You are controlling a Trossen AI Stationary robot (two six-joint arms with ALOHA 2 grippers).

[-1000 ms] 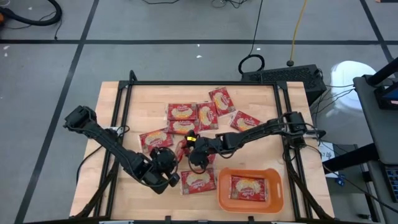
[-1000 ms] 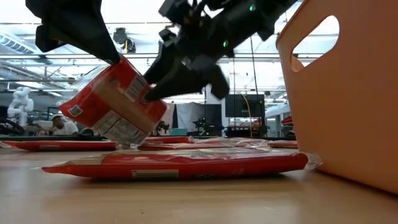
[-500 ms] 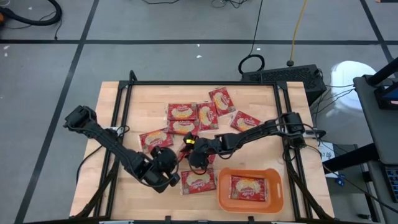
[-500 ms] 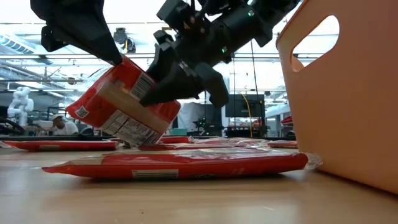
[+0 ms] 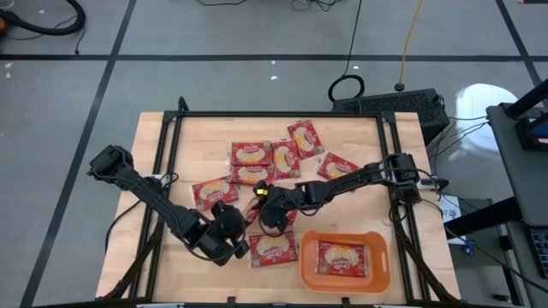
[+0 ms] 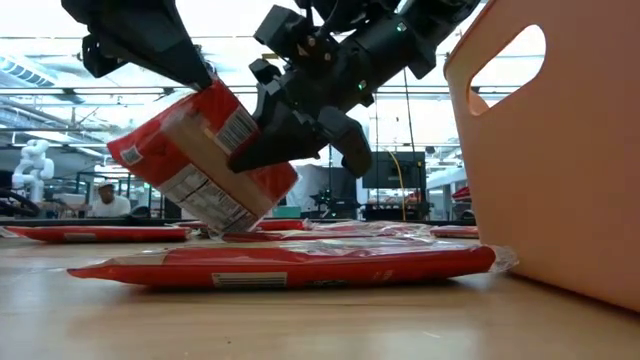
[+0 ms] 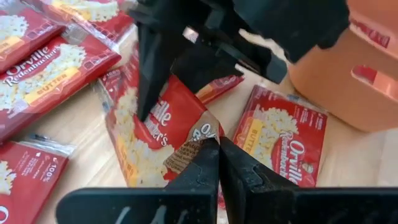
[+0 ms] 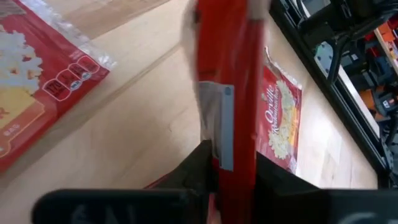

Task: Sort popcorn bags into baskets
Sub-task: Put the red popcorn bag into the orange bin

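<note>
Both claws clamped on one tilted popcorn bag (image 6: pixel 200 160), left gripper (image 7: pixel 217 146) and right gripper (image 8: pixel 227 165) pinching opposite edges; basket (image 5: pixel 377 275) nearer right arm.

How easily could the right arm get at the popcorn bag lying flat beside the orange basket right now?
Probably not yet: the right gripper and left gripper both pinch a lifted bag. The flat bag beside the basket lies uncovered.
</note>
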